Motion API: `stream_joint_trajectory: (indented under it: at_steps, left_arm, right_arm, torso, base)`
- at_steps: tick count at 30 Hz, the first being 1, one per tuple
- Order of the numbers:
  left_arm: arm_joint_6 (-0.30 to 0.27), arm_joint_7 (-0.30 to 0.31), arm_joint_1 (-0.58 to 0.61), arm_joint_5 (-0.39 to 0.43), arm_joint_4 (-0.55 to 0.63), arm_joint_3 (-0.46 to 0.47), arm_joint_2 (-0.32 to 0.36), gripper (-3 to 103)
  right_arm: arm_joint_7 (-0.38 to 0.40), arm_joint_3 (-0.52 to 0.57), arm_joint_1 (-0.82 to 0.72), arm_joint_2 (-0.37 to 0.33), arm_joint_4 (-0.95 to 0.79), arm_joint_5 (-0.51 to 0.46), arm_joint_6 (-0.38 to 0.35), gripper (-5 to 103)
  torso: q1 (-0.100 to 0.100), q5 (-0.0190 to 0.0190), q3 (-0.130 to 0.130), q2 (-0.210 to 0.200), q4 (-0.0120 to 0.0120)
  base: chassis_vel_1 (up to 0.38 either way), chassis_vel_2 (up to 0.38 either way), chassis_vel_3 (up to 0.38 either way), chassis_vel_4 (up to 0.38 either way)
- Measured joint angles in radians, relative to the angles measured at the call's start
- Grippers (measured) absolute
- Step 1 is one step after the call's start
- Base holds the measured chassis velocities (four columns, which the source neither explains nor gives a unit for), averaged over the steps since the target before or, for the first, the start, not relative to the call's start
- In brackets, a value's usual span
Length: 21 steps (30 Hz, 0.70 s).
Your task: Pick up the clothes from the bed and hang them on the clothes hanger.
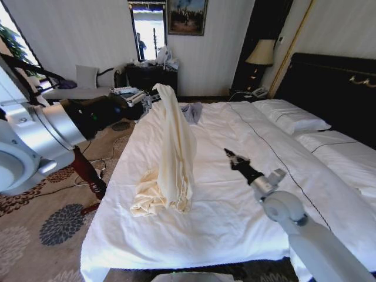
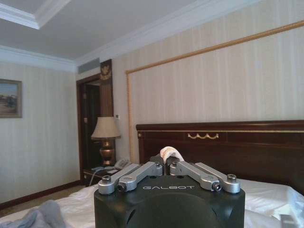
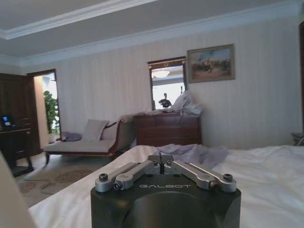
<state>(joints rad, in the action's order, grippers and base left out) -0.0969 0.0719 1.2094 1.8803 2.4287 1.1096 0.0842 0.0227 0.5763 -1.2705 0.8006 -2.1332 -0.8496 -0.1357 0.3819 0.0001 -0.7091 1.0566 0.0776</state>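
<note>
The left tool (image 1: 154, 97) is clenched on the top of the cream-yellow garment (image 1: 170, 158), holding it up in a tall drape whose lower end is bunched on the white bed (image 1: 235, 194). The right tool (image 1: 230, 155) hovers well above the sheet near the garment, apart from it, its fingers pressed together on nothing.

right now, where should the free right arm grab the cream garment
Probably mid-height on the hanging column of the clothes, coming from the robot's right: the left gripper pinches the top, the bottom is bunched on the bed, and the right gripper hovers there.
</note>
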Motion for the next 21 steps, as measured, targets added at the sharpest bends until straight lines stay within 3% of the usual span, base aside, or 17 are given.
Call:
stream_joint_trajectory:
  at_steps: [7,12,15,17,21]
  left_arm:
    - [0.0,0.014,-0.006,-0.021,-0.019,-0.007,-0.047,2]
    - [0.002,0.017,-0.013,-0.009,-0.014,-0.003,-0.021,2]
    - [0.003,0.015,-0.007,-0.022,0.0,-0.01,-0.004,2]
    - [0.003,0.016,-0.005,-0.026,0.001,-0.011,-0.005,2]
    - [0.001,0.034,0.009,-0.062,-0.001,-0.023,-0.018,2]
  right_arm:
    - [0.011,0.057,-0.041,-0.008,-0.017,-0.016,0.016,0]
    - [-0.032,0.038,-0.09,0.006,-0.052,0.017,0.01,-3]
    - [-0.05,0.015,-0.12,0.045,-0.076,0.038,-0.008,9]
    - [-0.05,0.014,-0.126,0.047,-0.08,0.039,-0.009,9]
    - [-0.065,0.013,-0.205,0.049,-0.147,0.057,-0.014,25]
  torso:
    - [0.0,-0.0003,0.0,0.0,-0.0001]
    - [0.0,0.0001,0.0,0.0,0.0002]
    - [0.0,0.0003,0.0,0.0,0.0001]
    - [0.0,0.0002,0.0,0.0,0.0]
    - [0.0,-0.0004,0.0,0.0,0.0001]
  base:
    - [0.0,0.0,0.0,0.0]
    - [0.0,0.0,0.0,0.0]
    - [0.0,0.0,0.0,0.0]
    - [0.0,0.0,0.0,0.0]
    - [0.0,0.0,0.0,0.0]
